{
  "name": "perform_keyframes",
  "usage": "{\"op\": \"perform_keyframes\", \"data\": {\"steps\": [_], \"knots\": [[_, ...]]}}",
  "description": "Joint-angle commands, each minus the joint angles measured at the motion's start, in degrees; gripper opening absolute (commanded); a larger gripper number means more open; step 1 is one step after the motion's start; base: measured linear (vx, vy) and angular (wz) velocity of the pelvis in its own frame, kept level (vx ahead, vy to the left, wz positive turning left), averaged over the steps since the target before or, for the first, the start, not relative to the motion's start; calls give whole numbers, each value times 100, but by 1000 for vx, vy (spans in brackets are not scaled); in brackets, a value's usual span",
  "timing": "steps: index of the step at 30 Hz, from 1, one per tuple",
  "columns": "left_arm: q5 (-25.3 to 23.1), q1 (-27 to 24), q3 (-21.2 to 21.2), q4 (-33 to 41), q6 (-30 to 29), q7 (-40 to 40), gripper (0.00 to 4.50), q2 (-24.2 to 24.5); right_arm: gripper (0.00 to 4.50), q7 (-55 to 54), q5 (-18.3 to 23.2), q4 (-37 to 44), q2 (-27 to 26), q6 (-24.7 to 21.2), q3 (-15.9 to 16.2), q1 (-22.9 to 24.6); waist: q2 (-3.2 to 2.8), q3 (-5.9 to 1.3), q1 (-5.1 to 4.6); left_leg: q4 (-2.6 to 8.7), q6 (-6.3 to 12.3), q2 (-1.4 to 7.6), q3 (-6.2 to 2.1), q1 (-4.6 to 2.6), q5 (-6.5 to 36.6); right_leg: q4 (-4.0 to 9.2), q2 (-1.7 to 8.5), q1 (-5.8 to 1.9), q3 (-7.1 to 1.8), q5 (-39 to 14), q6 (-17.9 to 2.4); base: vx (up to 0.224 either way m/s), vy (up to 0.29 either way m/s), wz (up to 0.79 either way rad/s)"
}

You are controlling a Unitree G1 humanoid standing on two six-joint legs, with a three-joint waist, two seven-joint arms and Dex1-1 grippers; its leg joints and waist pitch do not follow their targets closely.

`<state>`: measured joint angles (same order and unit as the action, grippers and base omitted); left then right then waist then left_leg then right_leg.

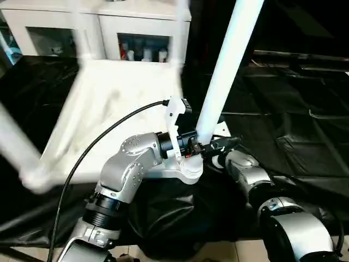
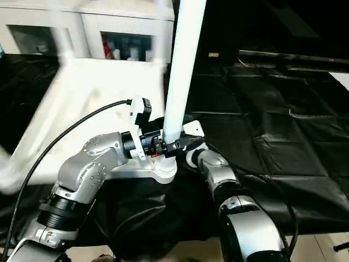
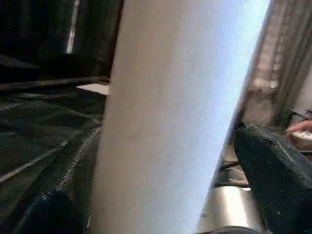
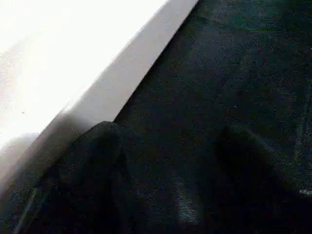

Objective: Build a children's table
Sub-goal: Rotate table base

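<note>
The white tabletop (image 1: 109,109) lies underside up on the black cloth. A long white leg (image 1: 223,65) stands in its near right corner socket (image 1: 188,172), leaning to the right. My left gripper (image 1: 206,145) reaches across to the foot of that leg and stands open, one black finger (image 3: 273,170) on each side of the tube and a slim gap showing at one. My right gripper (image 4: 165,170) sits low by the same corner, open over the cloth with nothing between its fingers, the tabletop's white edge (image 4: 122,83) beside it. Another leg (image 1: 16,147) rises at the near left.
A white cabinet (image 1: 142,33) with glass doors stands behind the tabletop. Wrinkled black cloth (image 1: 294,120) covers the table to the right. A black cable (image 1: 109,136) runs from my left wrist back over the forearm. Pale floor shows at the near edge.
</note>
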<state>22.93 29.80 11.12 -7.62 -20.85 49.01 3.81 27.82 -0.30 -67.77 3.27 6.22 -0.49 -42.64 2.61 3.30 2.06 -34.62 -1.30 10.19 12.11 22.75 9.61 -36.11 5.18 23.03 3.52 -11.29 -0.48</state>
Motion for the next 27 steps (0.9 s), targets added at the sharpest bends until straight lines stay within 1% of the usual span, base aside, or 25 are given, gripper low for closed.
{"op": "perform_keyframes", "data": {"steps": [1,2,3,5,6,7,8,9,10,11,12,13,15,16,17,18,19,20,21,22,23,24,25,26,27], "knots": [[-295,149,122,-234,163,-188,447,17,381,-50,-88,-13,-105,173,131,-141,-7,-401,53,406,157,344,-169,-169,1174,408,364,-264,-265,-657,-1428,0,0,0],[-404,152,122,-293,230,-201,447,131,381,-123,-57,5,-45,210,76,-166,-1,-407,56,409,145,343,-176,-167,1165,409,370,-270,-265,-696,-1385,0,0,0],[-513,84,124,-285,259,-49,447,420,381,-98,44,73,102,221,-50,-201,4,-409,52,406,145,340,-174,-162,1144,403,369,-273,-266,-682,-1375,0,0,0],[-548,50,128,-272,262,28,447,534,381,-55,81,102,166,220,-102,-212,-5,-417,58,401,168,344,-175,-174,1102,389,371,-262,-265,-636,-1367,0,0,0],[-559,37,130,-267,262,57,447,573,381,-35,93,112,189,219,-121,-215,-19,-415,64,400,177,346,-166,-185,1050,382,365,-255,-265,-549,-1404,0,0,0],[-642,-190,308,-62,230,539,447,1049,381,251,127,283,445,238,-149,-186,-27,-414,71,398,173,345,-163,-190,1039,376,358,-249,-261,-516,-1419,0,0,0],[-688,-292,396,21,220,757,447,1269,381,407,143,372,576,237,-158,-167,-19,-399,88,412,209,352,-168,-183,1041,368,346,-245,-253,-545,-1372,0,0,0],[-699,-353,446,73,182,888,447,1401,381,523,156,436,660,224,-160,-148,-29,-409,101,405,202,352,-164,-193,1034,358,342,-248,-252,-527,-1366,0,0,0],[-715,-376,470,81,181,939,447,1456,381,591,163,463,701,219,-160,-138,-27,-411,99,402,193,352,-158,-191,993,345,340,-249,-256,-470,-1374,0,0,0],[-790,-435,555,82,210,1076,430,1627,381,832,175,573,843,208,-134,-88,-32,-412,113,398,177,338,-146,-203,967,348,325,-244,-259,-419,-1385,0,0,0],[-960,-508,697,44,329,1252,419,1884,381,1310,172,878,1116,182,-34,75,-38,-410,141,396,159,339,-139,-222,1002,358,327,-229,-261,-433,-1404,0,0,0],[-968,-511,703,41,336,1258,419,1894,381,1332,173,893,1127,181,-30,84,-31,-403,179,402,170,345,-138,-224,1085,375,326,-232,-266,-498,-1358,0,0,0],[-1085,-524,788,-26,427,1326,408,2025,381,1698,195,1161,1319,131,35,229,-23,-398,189,411,126,345,-142,-209,1103,364,336,-234,-269,-533,-1365,0,0,0],[-1188,-498,819,-145,540,1303,399,2053,381,2006,255,1398,1442,38,74,348,-32,-395,208,409,116,345,-140,-216,1167,390,336,-239,-272,-555,-1342,0,0,0],[-1270,-470,836,-253,647,1264,386,2058,381,2227,311,1589,1528,-41,104,443,-24,-390,213,412,120,346,-146,-210,1189,392,333,-245,-274,-571,-1334,0,0,0],[-1270,-470,836,-253,647,1264,377,2058,381,2227,311,1589,1528,-41,104,443,-20,-397,235,412,110,349,-148,-207,1171,384,343,-250,-275,-590,-1308,0,0,0],[-1362,-423,861,-406,778,1226,373,2056,381,2475,391,1817,1621,-145,129,548,-39,-397,235,414,89,341,-155,-196,1163,380,345,-252,-272,-614,-1319,0,0,0],[-1465,-361,903,-609,939,1218,368,2056,381,2852,560,2273,1771,-377,172,756,-25,-396,246,411,79,340,-151,-203,1244,405,338,-255,-274,-712,-1279,0,0,0],[-1529,-312,926,-758,1042,1241,360,2054,381,3126,682,2622,1889,-551,206,912,-46,-387,275,414,100,346,-158,-207,1302,418,329,-257,-279,-784,-1204,0,0,0],[-1548,-287,938,-825,1076,1268,348,2057,381,3253,737,2808,1949,-649,220,994,-29,-390,285,427,108,352,-162,-197,1289,424,325,-272,-275,-782,-1168,0,0,0],[-1610,-208,985,-1025,1175,1349,337,2074,381,3604,890,3344,2141,-942,280,1243,-39,-383,308,429,112,342,-161,-201,1304,437,314,-262,-268,-828,-1150,0,0,0],[-1646,-162,1009,-1127,1225,1378,328,2087,381,3749,943,3570,2233,-1053,314,1355,-39,-395,329,423,103,365,-170,-212,1307,415,340,-251,-272,-822,-1149,0,0,0],[-1705,-97,1025,-1269,1305,1388,322,2091,381,3885,1008,3825,2330,-1181,350,1477,-29,-389,324,437,106,357,-170,-197,1315,432,334,-257,-268,-852,-1142,0,0,0],[-1723,-77,1029,-1313,1330,1389,322,2090,381,3923,1026,3895,2357,-1216,359,1510,-42,-395,330,435,54,366,-183,-211,1432,438,358,-239,-267,-966,-1165,0,0,0],[-1780,-24,1041,-1435,1391,1387,310,2103,381,4004,1100,4105,2411,-1319,377,1610,-53,-385,322,447,47,358,-187,-202,1465,452,352,-239,-268,-1018,-1163,0,0,0]]}}
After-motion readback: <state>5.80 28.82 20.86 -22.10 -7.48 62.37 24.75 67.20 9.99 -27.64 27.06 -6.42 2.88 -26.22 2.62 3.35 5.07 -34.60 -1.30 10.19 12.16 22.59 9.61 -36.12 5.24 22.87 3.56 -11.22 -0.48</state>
